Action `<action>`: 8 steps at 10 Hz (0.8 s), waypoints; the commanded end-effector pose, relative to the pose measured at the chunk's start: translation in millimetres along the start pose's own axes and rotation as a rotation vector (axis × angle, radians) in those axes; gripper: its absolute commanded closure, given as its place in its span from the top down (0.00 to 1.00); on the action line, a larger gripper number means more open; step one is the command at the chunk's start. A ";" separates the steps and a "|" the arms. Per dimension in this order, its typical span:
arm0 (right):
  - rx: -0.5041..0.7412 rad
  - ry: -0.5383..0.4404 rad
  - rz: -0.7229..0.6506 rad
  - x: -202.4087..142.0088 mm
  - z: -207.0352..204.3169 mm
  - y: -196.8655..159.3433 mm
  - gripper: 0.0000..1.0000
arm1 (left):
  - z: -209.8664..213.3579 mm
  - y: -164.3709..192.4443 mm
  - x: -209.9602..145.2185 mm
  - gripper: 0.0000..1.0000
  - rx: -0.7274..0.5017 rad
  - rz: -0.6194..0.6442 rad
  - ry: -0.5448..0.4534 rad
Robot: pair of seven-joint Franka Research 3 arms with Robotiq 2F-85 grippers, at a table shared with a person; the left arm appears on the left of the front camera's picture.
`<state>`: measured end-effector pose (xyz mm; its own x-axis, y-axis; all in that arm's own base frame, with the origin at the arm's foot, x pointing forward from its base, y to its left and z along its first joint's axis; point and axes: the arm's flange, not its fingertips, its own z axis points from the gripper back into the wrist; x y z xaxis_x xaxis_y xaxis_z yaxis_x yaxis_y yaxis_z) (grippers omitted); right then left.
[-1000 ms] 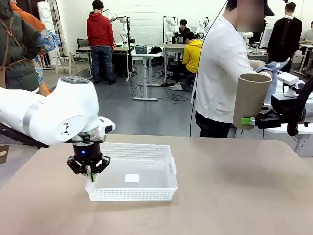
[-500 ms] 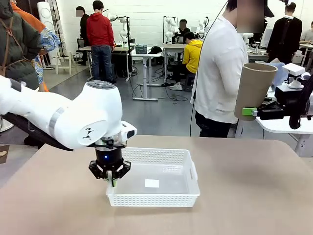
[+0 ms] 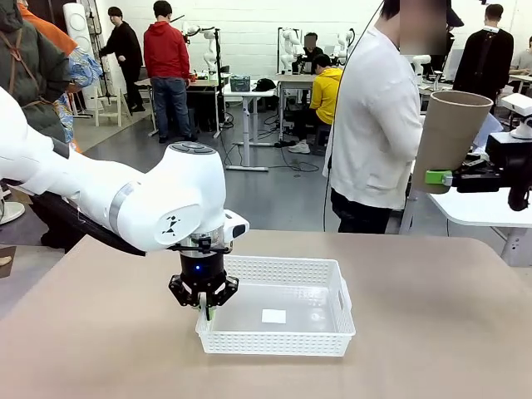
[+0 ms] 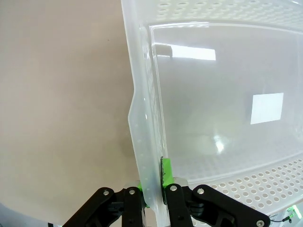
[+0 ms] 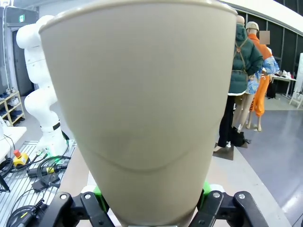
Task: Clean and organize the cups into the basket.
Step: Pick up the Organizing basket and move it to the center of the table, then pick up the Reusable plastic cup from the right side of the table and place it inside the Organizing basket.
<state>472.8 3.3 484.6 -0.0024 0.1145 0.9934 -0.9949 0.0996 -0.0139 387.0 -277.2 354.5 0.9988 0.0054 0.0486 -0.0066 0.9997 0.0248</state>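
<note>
The white lattice basket [image 3: 283, 342] sits on the tan table just left of the middle, with a white label [image 3: 273, 316] on its floor. My left gripper [image 3: 205, 311] points straight down and is shut on the basket's left wall. In the left wrist view its green pads [image 4: 166, 171] pinch that wall [image 4: 138, 71]. At the far right, high above and beyond the table's edge, my right gripper [image 3: 441, 177] is shut on a tall tan-brown cup [image 3: 450, 140], upright with its mouth up. The cup [image 5: 142, 104] stands close in the right wrist view, between the fingers of my right gripper [image 5: 151, 210].
A person in a white shirt [image 3: 374, 125] stands at the table's far side, next to the raised cup. The bare table top [image 3: 432, 332] stretches right of the basket and in front of it. Other people and desks are far behind.
My left gripper has dragged the basket rightward across the table. My right gripper has lifted the tan cup higher and a little to the right.
</note>
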 end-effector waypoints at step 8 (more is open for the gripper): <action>0.216 0.712 0.220 26.5 -191.0 36.2 0.77 | 1.8 -2.4 -3.1 0.00 0.001 -0.001 -0.005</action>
<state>451.0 164.9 498.1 -0.2036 0.5742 0.7930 -0.9785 -0.1471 -0.1448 385.7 -278.1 355.1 0.9988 0.0023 0.0494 -0.0036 0.9997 0.0250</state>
